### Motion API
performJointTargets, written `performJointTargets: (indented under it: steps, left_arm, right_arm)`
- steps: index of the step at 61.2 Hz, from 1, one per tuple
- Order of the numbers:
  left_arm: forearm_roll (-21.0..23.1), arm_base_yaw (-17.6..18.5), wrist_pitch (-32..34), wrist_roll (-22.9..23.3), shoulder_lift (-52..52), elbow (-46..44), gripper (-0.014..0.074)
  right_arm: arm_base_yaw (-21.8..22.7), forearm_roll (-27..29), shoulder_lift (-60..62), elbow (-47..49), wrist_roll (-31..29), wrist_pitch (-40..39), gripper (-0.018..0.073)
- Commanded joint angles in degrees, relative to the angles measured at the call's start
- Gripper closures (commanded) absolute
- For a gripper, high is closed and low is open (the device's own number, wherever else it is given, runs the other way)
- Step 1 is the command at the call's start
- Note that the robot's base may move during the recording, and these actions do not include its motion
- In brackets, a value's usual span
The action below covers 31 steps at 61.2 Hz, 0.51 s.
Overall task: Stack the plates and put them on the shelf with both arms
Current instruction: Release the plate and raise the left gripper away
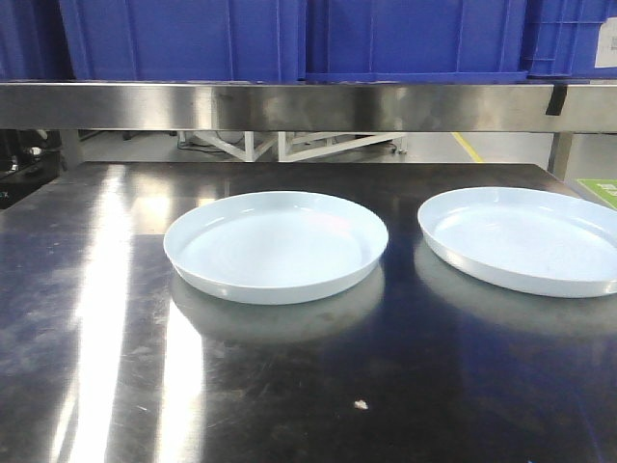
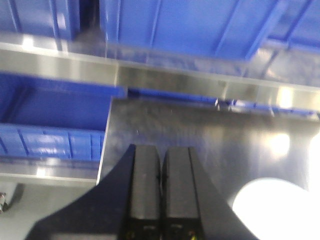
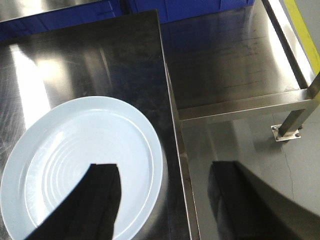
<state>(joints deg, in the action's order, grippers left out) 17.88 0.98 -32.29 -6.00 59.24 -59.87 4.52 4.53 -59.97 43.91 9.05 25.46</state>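
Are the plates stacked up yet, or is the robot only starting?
Nothing is done yet. The left plate and the right plate lie apart on the table, unstacked. The left gripper is shut and empty; the right gripper hangs open over the right plate's edge. Stacking and shelving both remain.

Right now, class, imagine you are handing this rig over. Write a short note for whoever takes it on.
Left pincer: shut, empty.
Right pincer: open, empty, hanging above the right plate.
Plates: both sit upright on the steel table, side by side and apart. The left plate is near the middle.
Done: nothing yet, neither plate is gripped.
Left: set one plate on the other, then lift the stack onto the shelf with both arms.
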Motion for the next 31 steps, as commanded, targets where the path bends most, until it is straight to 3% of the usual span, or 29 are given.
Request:
performJointTargets:
  steps: [1, 31]
  left_arm:
    - [1.09, 1.59, 8.03, 0.46, -4.18, 3.69, 0.0506]
    - [0.85, 4.63, 19.4, -0.03, -18.97, 29.9, 0.0507]
  right_arm:
    - [0.01, 0.14, 0.73, 2.01, -0.4, -4.32, 0.0061]
    - [0.01, 0.14, 0.73, 2.01, -0.4, -4.32, 0.0062]
